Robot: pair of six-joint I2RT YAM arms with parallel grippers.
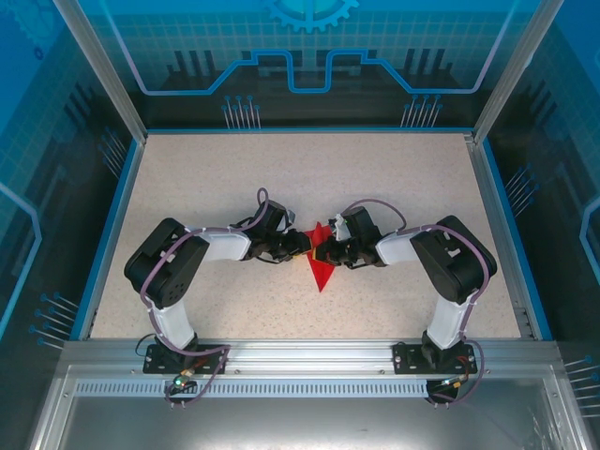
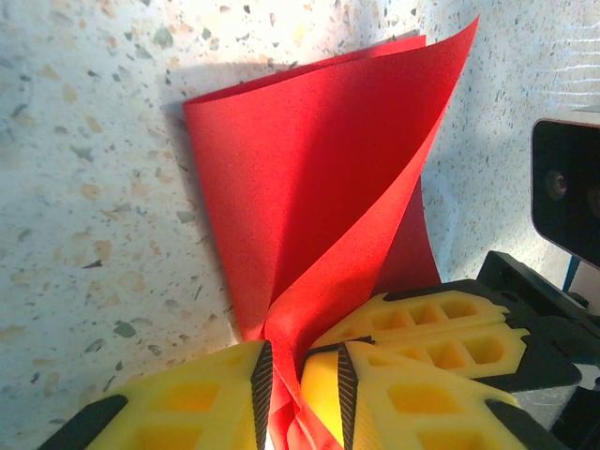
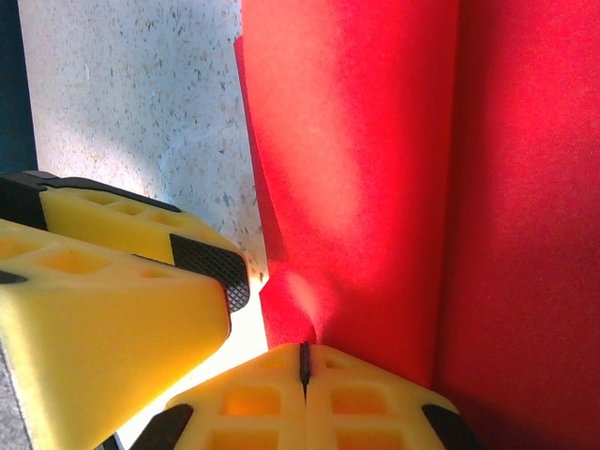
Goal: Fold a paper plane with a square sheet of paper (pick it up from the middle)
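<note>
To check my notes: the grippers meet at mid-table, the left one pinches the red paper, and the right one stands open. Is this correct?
Not quite. The right gripper is not open: the right wrist view shows it shut on the square sheet of paper. The left gripper is part open around the paper, not pinching it.

Thin matt red paper sheet (image 2: 309, 169) — left hand (image 2: 300, 380) fingers (image 2: 187, 412) yellow plastic, black ribbed pads (image 2: 263, 384) — speckled matt tabletop (image 1: 375, 178)

Robot lab cell, blue printed walls (image 1: 309, 56), aluminium frame (image 1: 101, 80), speckled table (image 1: 234, 169)
</note>
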